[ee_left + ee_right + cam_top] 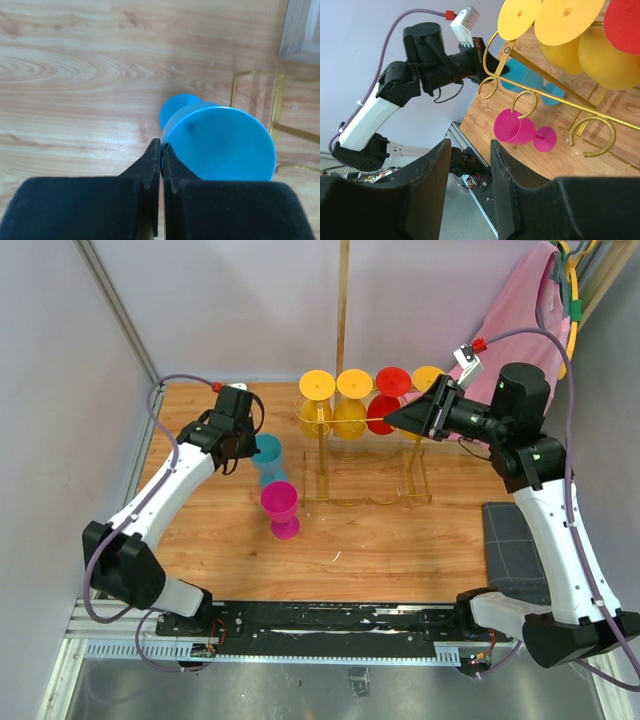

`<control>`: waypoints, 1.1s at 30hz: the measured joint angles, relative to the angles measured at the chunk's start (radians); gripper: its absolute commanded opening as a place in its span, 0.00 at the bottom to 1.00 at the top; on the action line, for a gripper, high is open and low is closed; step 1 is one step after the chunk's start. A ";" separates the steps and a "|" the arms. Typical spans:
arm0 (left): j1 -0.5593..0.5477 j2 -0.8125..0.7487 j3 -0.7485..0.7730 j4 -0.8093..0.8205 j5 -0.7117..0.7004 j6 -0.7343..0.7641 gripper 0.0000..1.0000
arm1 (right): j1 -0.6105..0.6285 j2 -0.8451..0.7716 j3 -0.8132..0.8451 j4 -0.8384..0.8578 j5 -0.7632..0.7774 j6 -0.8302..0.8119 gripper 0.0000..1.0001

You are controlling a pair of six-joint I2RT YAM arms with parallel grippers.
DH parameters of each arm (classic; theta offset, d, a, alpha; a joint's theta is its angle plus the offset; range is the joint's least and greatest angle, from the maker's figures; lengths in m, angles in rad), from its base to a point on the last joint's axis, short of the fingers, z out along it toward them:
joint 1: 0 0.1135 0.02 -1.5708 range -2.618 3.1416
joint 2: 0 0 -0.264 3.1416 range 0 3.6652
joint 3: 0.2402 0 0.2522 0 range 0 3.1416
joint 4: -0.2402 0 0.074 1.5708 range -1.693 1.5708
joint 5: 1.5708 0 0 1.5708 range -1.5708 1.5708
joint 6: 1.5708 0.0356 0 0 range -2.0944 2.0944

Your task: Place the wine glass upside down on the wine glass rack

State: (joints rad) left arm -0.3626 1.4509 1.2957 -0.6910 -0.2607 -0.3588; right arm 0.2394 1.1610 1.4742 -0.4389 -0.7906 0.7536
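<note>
Under both arms we see a pale wooden table (pixel 380 540) boxed in by plain grey walls (pixel 60 360). A pink cloth (pixel 515 300) hangs beyond the right arm, and a dark mat (pixel 505 540) lies beside that arm's base. Between the two grippers stands the wine glass rack (pixel 322 462), a thin gold wire frame. Three yellow goblets (pixel 353 383) and a red goblet (pixel 392 380) hang from its top rails, feet up. A tall wooden pole (pixel 343 300) rises behind it. The right gripper (pixel 469 145) hovers at the rack's right end, level with the hanging bowls and aimed along the rail. Its fingers are parted and we find nothing between them. The left gripper (pixel 160 145) is pressed closed on the rim of the blue wine glass. The blue wine glass's bowl sits just to the right of its fingertips. This glass is on the table, off the rack, with the rack's wire foot just beyond it. Its long axis runs near vertical, with the wide round end uppermost toward the wrist camera and the narrower end below on the wood. A magenta goblet (pixel 281 505) stands upright close by, on the base side of the left gripper.
</note>
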 measured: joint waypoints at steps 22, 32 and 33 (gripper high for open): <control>0.000 -0.473 0.171 0.282 -0.094 -0.036 0.00 | 0.000 -0.057 -0.060 0.075 -0.001 -0.008 0.39; 0.000 -0.473 0.177 0.497 0.336 -0.224 0.00 | -0.018 -0.057 -0.073 0.084 0.010 -0.026 0.39; 0.001 -0.462 0.177 0.515 0.378 -0.240 0.00 | -0.025 -0.056 -0.074 0.083 0.011 -0.026 0.39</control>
State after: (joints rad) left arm -0.3614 0.9886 1.4723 -0.1761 0.1177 -0.5983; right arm 0.2146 1.1049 1.4002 -0.3561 -0.7792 0.7280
